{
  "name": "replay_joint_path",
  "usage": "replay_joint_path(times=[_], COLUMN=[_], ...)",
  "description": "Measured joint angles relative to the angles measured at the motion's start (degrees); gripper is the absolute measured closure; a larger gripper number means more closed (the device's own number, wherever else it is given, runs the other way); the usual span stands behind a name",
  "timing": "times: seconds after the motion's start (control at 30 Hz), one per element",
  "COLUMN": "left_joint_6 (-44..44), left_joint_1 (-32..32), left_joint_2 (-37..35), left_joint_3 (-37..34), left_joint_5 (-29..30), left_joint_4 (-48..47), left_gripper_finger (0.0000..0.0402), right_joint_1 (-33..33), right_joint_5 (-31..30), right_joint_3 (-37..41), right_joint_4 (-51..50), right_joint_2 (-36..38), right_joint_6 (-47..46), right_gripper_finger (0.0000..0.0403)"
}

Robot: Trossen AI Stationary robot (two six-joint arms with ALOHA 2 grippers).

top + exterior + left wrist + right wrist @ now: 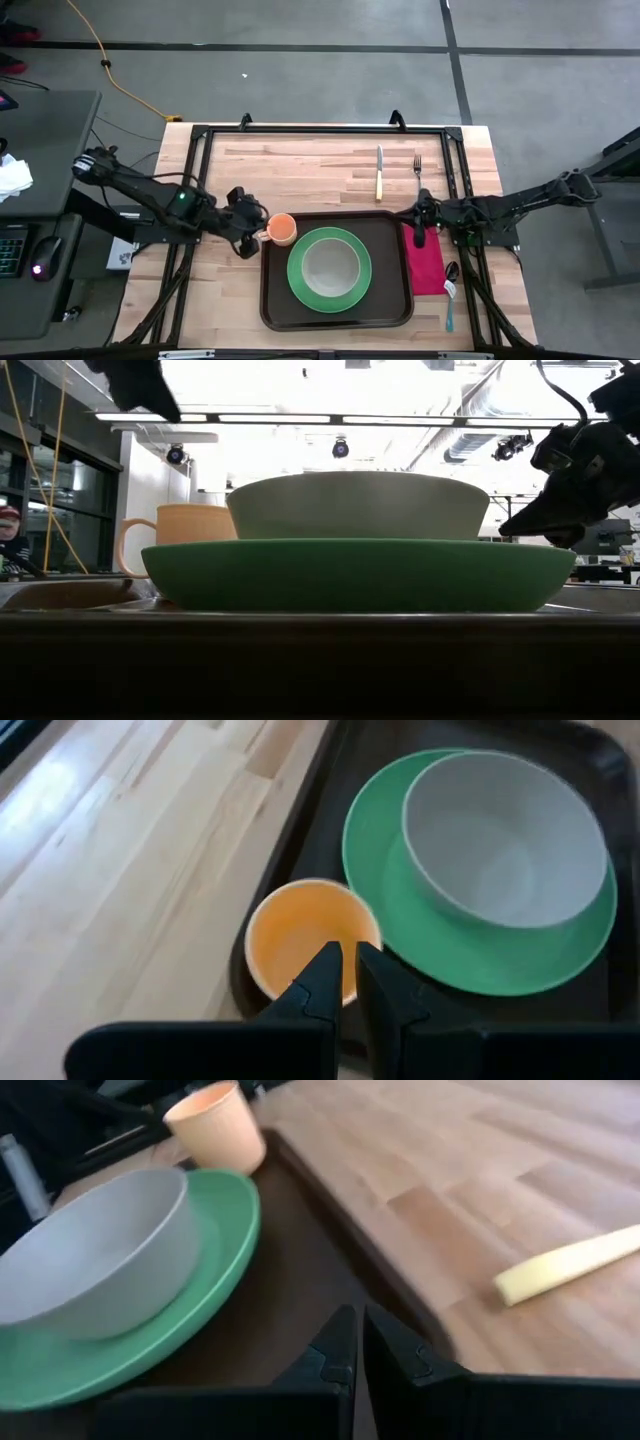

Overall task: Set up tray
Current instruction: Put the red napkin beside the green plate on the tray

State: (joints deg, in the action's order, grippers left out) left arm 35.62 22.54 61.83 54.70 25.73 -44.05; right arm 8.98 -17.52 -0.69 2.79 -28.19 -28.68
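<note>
The dark brown tray lies at the table's near middle. On it stands a green plate with a grey bowl in it. An orange cup stands in the tray's far left corner, its handle pointing left and free. My left gripper is slightly open and hangs just left of the cup and above it. My right gripper is shut and hovers over the tray's right rim, by the far end of a magenta napkin.
A knife with a pale handle and a fork lie on the wood beyond the tray. A spoon with a blue handle lies right of the napkin. A black frame borders the table. Bare wood lies left of the tray.
</note>
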Motion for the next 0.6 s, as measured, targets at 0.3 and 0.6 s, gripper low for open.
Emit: replay_joint_path(times=[0.3, 0.6], left_joint_6=[6.2, 13.6], left_joint_1=[5.6, 13.5], left_joint_2=[-0.6, -1.4], left_joint_3=[-4.1, -7.6], left_joint_5=[4.8, 11.2], left_joint_4=[0.9, 0.5], left_gripper_finger=[0.0339, 0.0339], right_joint_1=[0.0, 0.0], right_joint_5=[13.3, 18.8], right_joint_3=[0.0, 0.0], right_joint_4=[-1.9, -2.5], right_joint_2=[-3.2, -5.6], right_joint_6=[-10.2, -14.0], right_gripper_finger=[0.0402, 0.0402])
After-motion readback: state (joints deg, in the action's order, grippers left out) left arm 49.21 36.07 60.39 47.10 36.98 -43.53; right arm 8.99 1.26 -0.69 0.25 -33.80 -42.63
